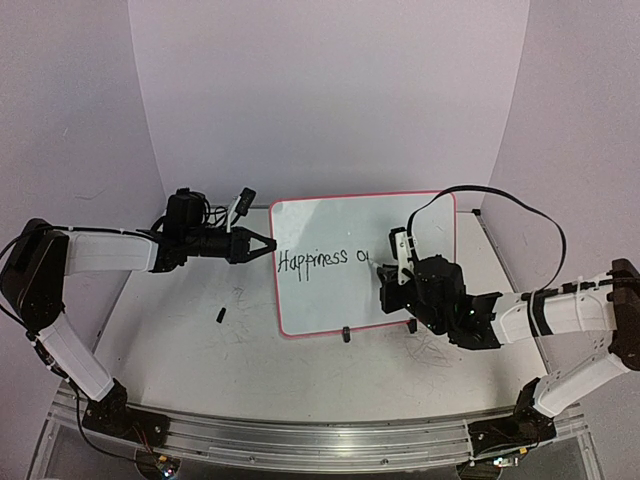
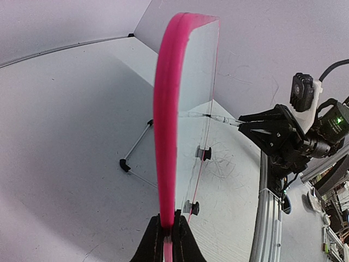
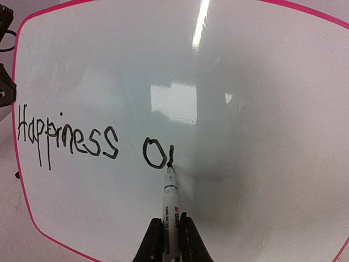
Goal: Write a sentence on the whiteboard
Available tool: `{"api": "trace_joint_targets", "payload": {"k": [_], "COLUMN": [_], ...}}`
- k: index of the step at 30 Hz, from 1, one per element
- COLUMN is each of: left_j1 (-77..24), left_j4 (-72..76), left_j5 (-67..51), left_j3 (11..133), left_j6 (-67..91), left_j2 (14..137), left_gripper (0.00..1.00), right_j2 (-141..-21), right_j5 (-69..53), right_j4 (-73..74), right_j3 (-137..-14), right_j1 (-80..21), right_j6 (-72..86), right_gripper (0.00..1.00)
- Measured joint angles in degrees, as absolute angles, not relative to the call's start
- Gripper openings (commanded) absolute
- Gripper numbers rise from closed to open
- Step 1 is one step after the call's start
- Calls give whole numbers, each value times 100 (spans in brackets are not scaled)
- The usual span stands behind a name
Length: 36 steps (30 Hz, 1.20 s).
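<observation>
The whiteboard (image 1: 330,220) stands upright at mid-table, red-rimmed, on two black clip feet (image 1: 346,334). My left gripper (image 1: 268,243) is shut on its left edge; in the left wrist view the pink rim (image 2: 166,109) runs up from between the fingers of that gripper (image 2: 168,229). The sentence (image 1: 312,260) reads "Happiness o" plus a short stroke (image 3: 68,139). My right gripper (image 3: 170,232) is shut on a white marker (image 3: 170,202), whose tip touches the board (image 3: 262,109) at the foot of that last stroke. From the left wrist the marker (image 2: 218,118) meets the board face.
A small black marker cap (image 1: 220,315) lies on the table left of the board. A thin wire stand leg (image 2: 136,144) props the board from behind. Grey scribble marks cover the tabletop near the feet (image 2: 223,164). White walls close in the back and sides.
</observation>
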<state>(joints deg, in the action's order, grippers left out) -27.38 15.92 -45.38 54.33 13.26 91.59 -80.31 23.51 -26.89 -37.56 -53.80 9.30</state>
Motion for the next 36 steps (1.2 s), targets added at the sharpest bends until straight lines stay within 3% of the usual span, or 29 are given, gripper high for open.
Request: {"api": "trace_joint_targets", "payload": {"k": [36], "left_j1": [-2740], "left_j4": [1588], "left_j5": [-4539], "left_j3": [5435], "left_j6": [1326], "left_j2": [9159], "left_gripper": [0], "right_j2": [-8121], "right_j5": [2826], "right_j4": [-2902], "right_j3": [-3903], "right_j1": [-5378], "right_j6": [824], "right_gripper": [0]}}
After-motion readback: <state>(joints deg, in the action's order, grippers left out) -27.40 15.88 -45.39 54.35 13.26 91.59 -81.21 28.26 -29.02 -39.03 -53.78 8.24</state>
